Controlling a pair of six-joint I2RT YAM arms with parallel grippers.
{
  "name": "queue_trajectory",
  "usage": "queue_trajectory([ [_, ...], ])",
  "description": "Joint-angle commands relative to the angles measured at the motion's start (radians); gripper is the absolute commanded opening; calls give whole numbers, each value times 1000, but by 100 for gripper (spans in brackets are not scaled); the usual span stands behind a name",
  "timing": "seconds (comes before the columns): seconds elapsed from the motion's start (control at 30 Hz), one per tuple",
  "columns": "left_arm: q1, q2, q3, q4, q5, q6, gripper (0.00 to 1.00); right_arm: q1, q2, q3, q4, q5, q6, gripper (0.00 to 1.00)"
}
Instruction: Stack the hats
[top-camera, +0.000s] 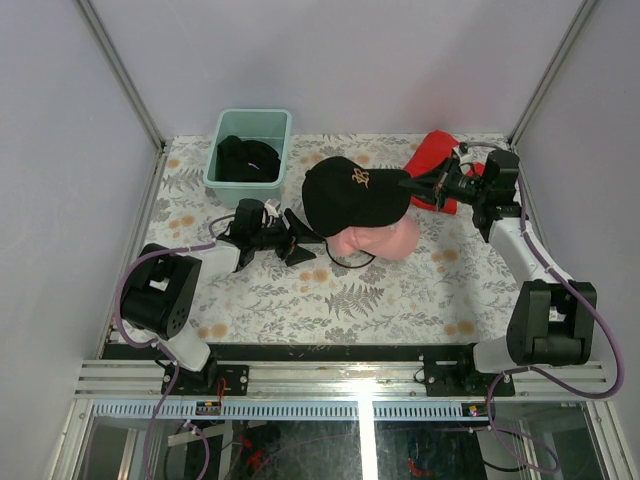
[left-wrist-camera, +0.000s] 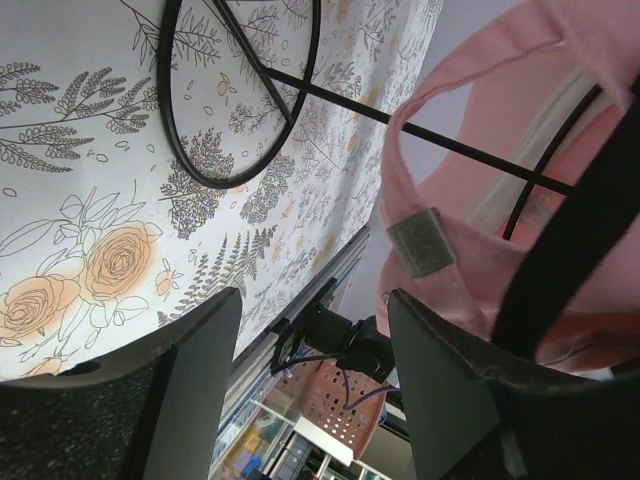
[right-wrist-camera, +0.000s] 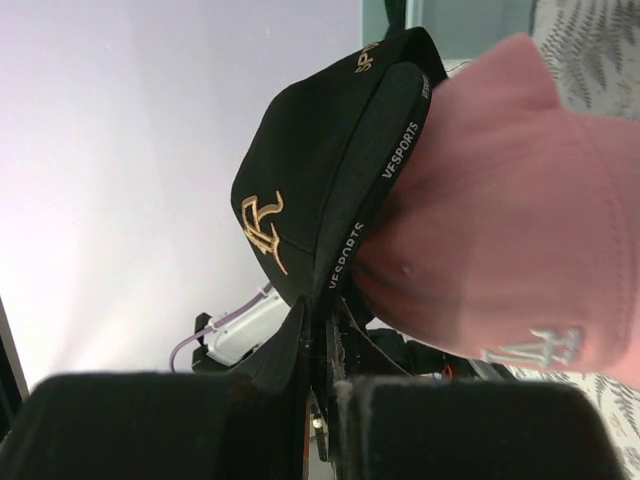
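Note:
A black cap with a gold logo (top-camera: 352, 192) sits over a light pink cap (top-camera: 380, 240) mid-table. My right gripper (top-camera: 411, 186) is shut on the black cap's brim; in the right wrist view (right-wrist-camera: 325, 340) the brim edge is pinched between the pads, with the black cap (right-wrist-camera: 300, 150) over the pink cap (right-wrist-camera: 500, 230). My left gripper (top-camera: 300, 238) is open and empty beside the caps' left side. In the left wrist view (left-wrist-camera: 315, 310) the pink cap's back strap and buckle (left-wrist-camera: 420, 240) hang just off the right finger. Another dark cap (top-camera: 247, 158) lies in the tub.
A mint-green tub (top-camera: 285, 140) stands at the back left. A red cloth (top-camera: 430, 155) lies at the back right under the right arm. A thin black wire loop (top-camera: 350, 263) lies on the floral tablecloth in front of the pink cap, also in the left wrist view (left-wrist-camera: 175, 140).

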Motion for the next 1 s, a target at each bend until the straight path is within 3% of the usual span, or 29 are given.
queue_trajectory([
  [0.0,-5,5,26,46,3,4,60,-35,-64,-66,-24,-60,-81,0],
  [0.53,5,-13,31,-5,14,30,60,-132,33,-175,-129,-137,-268,0],
  [0.97,153,-158,-17,7,50,-15,62,-138,104,-131,-213,-136,-366,0],
])
